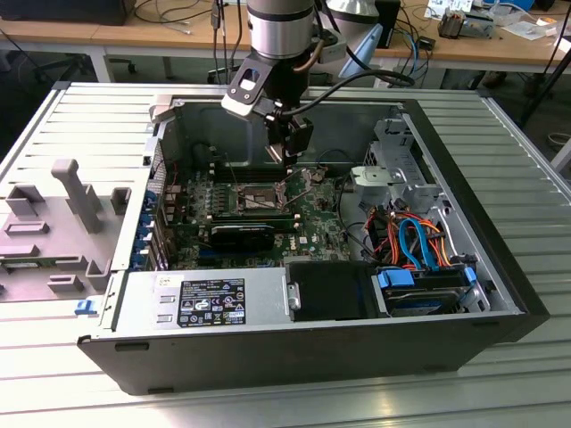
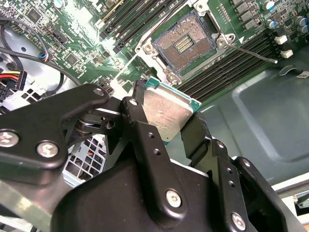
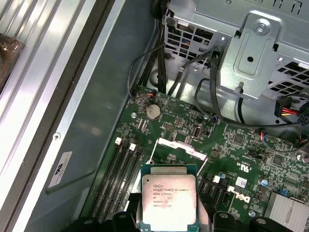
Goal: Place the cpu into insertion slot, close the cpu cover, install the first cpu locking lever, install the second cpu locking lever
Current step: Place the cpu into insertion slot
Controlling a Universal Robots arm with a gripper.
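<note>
Two fingers of the gripper clamp the cpu by its edges, over the board's edge, apart from the bare insertion slot

Dull silver-grey cpu edged in teal-green, green motherboard (flecked with white print), gold-dotted dark insertion slot, orange and blue cables

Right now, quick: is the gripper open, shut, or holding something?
Gripper: shut on the cpu, clear of the insertion slot, which is empty.
</note>
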